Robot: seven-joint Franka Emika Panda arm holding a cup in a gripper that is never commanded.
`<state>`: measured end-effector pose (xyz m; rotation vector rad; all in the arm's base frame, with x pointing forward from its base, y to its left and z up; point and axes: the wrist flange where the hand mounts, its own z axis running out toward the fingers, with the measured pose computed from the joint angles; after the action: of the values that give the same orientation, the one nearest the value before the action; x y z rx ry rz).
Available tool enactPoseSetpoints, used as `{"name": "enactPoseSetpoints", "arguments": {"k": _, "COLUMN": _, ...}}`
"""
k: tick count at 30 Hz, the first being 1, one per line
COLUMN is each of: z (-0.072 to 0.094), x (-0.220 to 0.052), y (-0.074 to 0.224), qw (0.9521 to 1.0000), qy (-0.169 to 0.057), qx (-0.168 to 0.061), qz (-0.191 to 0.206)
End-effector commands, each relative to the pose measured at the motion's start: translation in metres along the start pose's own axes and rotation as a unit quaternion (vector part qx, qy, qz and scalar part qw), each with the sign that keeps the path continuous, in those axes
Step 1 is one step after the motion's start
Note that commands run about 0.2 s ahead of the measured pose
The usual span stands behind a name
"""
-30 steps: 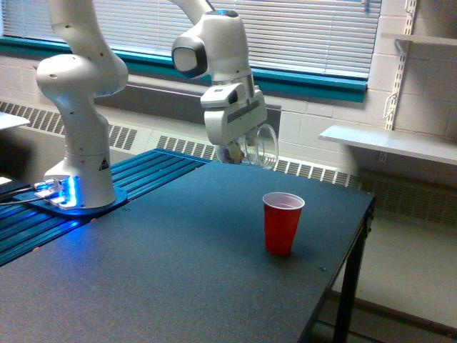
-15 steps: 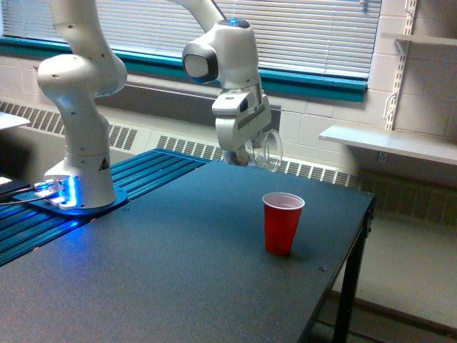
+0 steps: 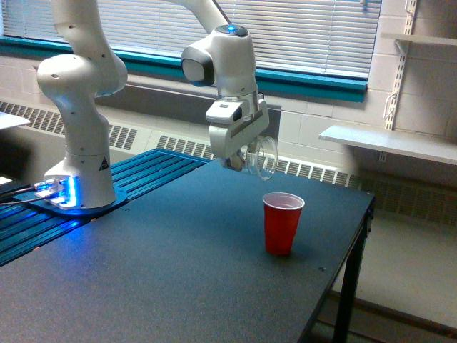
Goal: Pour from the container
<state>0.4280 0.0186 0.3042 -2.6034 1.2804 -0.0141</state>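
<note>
End effector (image 3: 239, 161) and tipped clear cup (image 3: 262, 157) now slightly leftward (exterior view's left), about as high as half a second ago.

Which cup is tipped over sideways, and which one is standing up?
The clear cup in the gripper is tipped sideways, up in the air. The red cup stands upright on the table.

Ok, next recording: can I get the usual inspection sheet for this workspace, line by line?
Surface: dark table, no spills seen.
Job's things: clear cup held tipped on its side above the table, mouth toward the exterior view's right; red cup upright on the table, lower and to the exterior view's right of it.
Clutter: nothing seen.
Grippers: pincer shut on the clear cup.
Cables: a few at the arm's lit base, off the exterior view's left edge.
Surroundings: window blinds, wall shelves, wall vent grilles.
</note>
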Motion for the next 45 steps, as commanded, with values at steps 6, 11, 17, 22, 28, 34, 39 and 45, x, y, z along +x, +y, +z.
{"name": "enactPoseSetpoints", "arguments": {"k": 6, "z": -0.006, "x": 0.025, "y": 0.009, "qw": 0.9990, "qy": -0.015, "qx": 0.001, "qz": 0.043}}
{"name": "enactPoseSetpoints", "arguments": {"k": 11, "z": -0.005, "x": 0.030, "y": 0.013, "qw": 0.9988, "qy": -0.001, "qx": -0.013, "qz": 0.048}}
{"name": "enactPoseSetpoints", "arguments": {"k": 17, "z": -0.001, "x": 0.028, "y": 0.013, "qw": 0.9984, "qy": -0.013, "qx": -0.020, "qz": 0.052}}
{"name": "enactPoseSetpoints", "arguments": {"k": 22, "z": 0.002, "x": 0.023, "y": 0.010, "qw": 0.9977, "qy": -0.024, "qx": -0.024, "qz": 0.059}}
{"name": "enactPoseSetpoints", "arguments": {"k": 28, "z": 0.004, "x": 0.019, "y": 0.003, "qw": 0.9973, "qy": -0.034, "qx": -0.027, "qz": 0.059}}
{"name": "enactPoseSetpoints", "arguments": {"k": 34, "z": 0.005, "x": 0.018, "y": -0.004, "qw": 0.9973, "qy": -0.032, "qx": -0.037, "qz": 0.054}}
{"name": "enactPoseSetpoints", "arguments": {"k": 39, "z": 0.005, "x": 0.019, "y": -0.009, "qw": 0.9966, "qy": -0.039, "qx": -0.037, "qz": 0.062}}
{"name": "enactPoseSetpoints", "arguments": {"k": 45, "z": 0.007, "x": 0.019, "y": -0.014, "qw": 0.9957, "qy": -0.056, "qx": -0.032, "qz": 0.066}}
